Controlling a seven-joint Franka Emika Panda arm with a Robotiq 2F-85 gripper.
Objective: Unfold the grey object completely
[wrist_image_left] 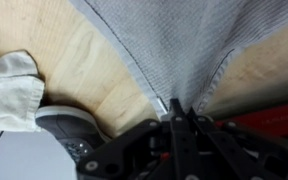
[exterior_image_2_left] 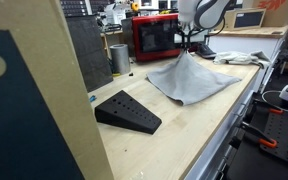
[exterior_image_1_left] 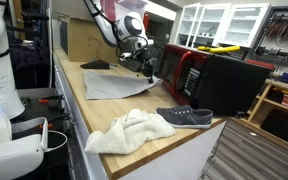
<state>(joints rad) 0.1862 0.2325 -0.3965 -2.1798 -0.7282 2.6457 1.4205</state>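
Observation:
The grey object is a grey cloth (exterior_image_1_left: 114, 83) lying on the wooden counter (exterior_image_1_left: 104, 115). In an exterior view it rises to a peak (exterior_image_2_left: 187, 62) where my gripper (exterior_image_2_left: 189, 45) holds one corner lifted above the counter. In the wrist view the cloth (wrist_image_left: 174, 40) fans out from my closed fingers (wrist_image_left: 176, 112), which pinch its corner. My gripper also shows in an exterior view (exterior_image_1_left: 146, 68), over the cloth's far edge.
A white towel (exterior_image_1_left: 130, 131) and a dark grey shoe (exterior_image_1_left: 184, 117) lie near the counter's front end. A black wedge (exterior_image_2_left: 127, 112) sits on the counter. A red microwave (exterior_image_2_left: 155, 36), a metal cup (exterior_image_2_left: 119, 58) and a black box (exterior_image_1_left: 229, 82) stand along the counter's side.

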